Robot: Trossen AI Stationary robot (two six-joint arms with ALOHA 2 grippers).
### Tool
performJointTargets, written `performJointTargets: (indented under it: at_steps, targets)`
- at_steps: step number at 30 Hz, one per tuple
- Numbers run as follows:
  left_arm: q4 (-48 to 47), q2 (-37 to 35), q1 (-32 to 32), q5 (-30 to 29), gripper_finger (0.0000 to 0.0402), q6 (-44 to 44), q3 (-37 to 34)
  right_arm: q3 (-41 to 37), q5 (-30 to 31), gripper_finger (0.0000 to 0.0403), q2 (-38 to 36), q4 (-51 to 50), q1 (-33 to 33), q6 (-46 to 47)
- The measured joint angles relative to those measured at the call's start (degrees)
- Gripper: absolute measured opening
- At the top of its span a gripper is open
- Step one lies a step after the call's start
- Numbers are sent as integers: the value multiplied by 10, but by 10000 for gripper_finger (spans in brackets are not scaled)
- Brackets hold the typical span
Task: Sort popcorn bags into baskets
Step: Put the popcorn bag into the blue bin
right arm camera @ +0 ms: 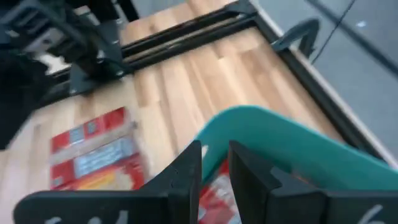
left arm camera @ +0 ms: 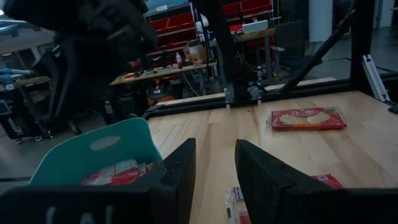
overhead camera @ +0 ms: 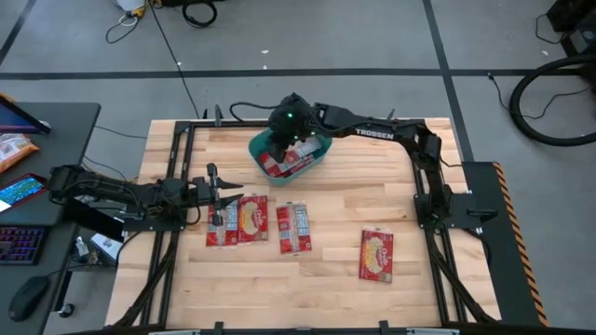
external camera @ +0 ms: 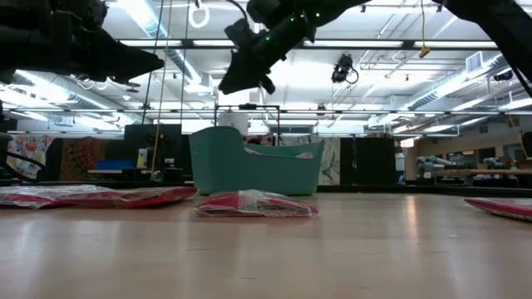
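The right gripper [overhead camera: 291,130] hangs over the teal basket [overhead camera: 321,160], fingers slightly apart and empty, probably dropping bags in. 4 popcorn bags [overhead camera: 293,228] wait nearby.

A dark desk [overhead camera: 56,121] beside the table holds a keyboard [overhead camera: 20,244], mouse [overhead camera: 26,296] and phone [overhead camera: 19,190].

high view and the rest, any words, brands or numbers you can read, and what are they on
"TROSSEN": white letters on the dark right arm in the high view.
Flat red popcorn bags: cream label patches carry print, too small to read in the high view.
Red popcorn bag lying alone in the left wrist view: label reads "Orville".
Teal-blue plastic basket: no lettering visible.
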Motion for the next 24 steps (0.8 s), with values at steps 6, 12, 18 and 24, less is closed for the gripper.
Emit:
performJointTargets:
  at_steps: [6, 12, 18, 24]
  targets:
    - [-1, 0, 0, 0, 119, 0, 0, 8, -15, 85, 0, -94, 23, 7]
    - [0, 0, 0, 0, 119, 0, 0, 8, -10, 85, 0, -196, 61, -5]
    - [-1, 0, 0, 0, 119, 0, 0, 8, 30, 85, 0, -219, 123, -39]
    - [-1, 0, 0, 0, 119, -1, 0, 8, 56, 85, 0, -224, 182, -76]
